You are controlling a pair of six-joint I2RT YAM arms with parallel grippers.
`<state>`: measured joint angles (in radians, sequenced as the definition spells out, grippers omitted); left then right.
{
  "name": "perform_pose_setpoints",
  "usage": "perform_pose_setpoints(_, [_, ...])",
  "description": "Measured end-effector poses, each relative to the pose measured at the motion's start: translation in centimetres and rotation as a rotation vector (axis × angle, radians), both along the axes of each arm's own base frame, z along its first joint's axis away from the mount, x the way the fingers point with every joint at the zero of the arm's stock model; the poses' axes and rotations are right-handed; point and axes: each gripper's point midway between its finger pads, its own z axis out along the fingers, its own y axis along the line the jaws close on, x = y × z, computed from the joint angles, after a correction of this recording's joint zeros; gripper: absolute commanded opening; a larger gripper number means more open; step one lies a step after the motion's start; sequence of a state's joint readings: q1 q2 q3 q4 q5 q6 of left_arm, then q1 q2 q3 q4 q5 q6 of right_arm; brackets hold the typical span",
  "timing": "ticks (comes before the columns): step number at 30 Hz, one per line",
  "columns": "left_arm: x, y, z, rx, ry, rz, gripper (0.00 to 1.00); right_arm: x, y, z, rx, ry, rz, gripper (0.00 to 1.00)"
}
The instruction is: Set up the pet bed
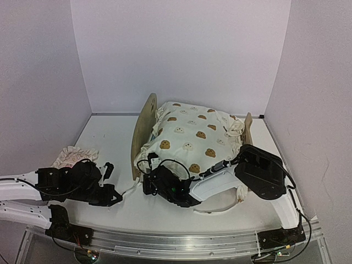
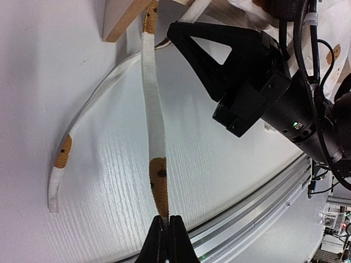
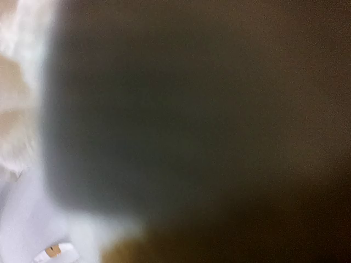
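I see the pet bed [image 1: 144, 132] in the middle of the table [image 1: 110, 137]. Its rounded headboard is to the left and its low footboard to the right. The bear-print quilt [image 1: 192, 132] covers the top, so I cannot see the mattress.

My left claw [image 2: 167, 222] is clenched on the end of one quilt tie [image 2: 156, 126]. The tie runs stretched from the claw up to the near corner of the headboard. A second tie [image 2: 64, 154] lies loose on the table beside it.

My right claw [image 2: 178, 33] is closed, close to that same corner. Its own camera shows only a dark blur, so I cannot tell what it grips, if anything.

I judge the step to be securing the quilt by its ties. I would pull the stretched tie only gently, because the plywood frame looks light and may slide or tip toward me. I would steer the right claw by the top view, as its wrist view is of no use now. The two claws are near each other, so I would move one at a time.

The table is white with a fine grain and looks slippery. A pinkish pillow [image 1: 74, 157] lies at the left, near my left arm. Plain pale walls close the left, far and right sides, and a metal rail [image 1: 176, 242] runs along the near edge.
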<state>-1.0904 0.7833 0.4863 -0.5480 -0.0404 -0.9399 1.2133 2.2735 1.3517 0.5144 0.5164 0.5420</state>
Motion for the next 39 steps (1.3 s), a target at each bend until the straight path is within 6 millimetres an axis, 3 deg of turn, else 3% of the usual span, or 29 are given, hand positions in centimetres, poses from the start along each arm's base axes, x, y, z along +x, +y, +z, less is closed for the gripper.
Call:
perform_pose_setpoints(5, [0.1,-1.2,-0.6,-0.003,0.007,-0.029,0.00,-0.8,-0.7,0.1,0.008,0.029,0.018,0.00])
perform_pose_setpoints(13, [0.1,-3.2,-2.0,-0.003,0.043,-0.079,0.00,-1.3,-1.0,2.7,0.057,0.034,0.035,0.00])
perform_pose_setpoints(22, [0.2,-5.2,-4.6,0.014,0.083,-0.122,0.02,-1.6,-1.7,2.8,0.054,0.042,0.032,0.00])
perform_pose_setpoints(24, [0.2,-5.5,-5.1,0.017,0.091,-0.127,0.07,-1.7,-1.9,2.5,0.051,0.047,0.032,0.00])
perform_pose_setpoints(29, [0.2,-5.7,-6.1,0.037,0.106,-0.135,0.36,-1.9,-2.1,2.0,0.046,0.059,0.032,0.00])
perform_pose_setpoints(35, [0.4,-4.5,-6.0,0.099,0.105,-0.103,0.65,-1.9,-2.1,2.0,0.047,0.061,0.033,0.00])
perform_pose_setpoints(39, [0.7,-3.7,-4.5,0.113,0.074,-0.077,0.67,-1.9,-2.1,1.9,0.046,0.061,0.033,0.00])
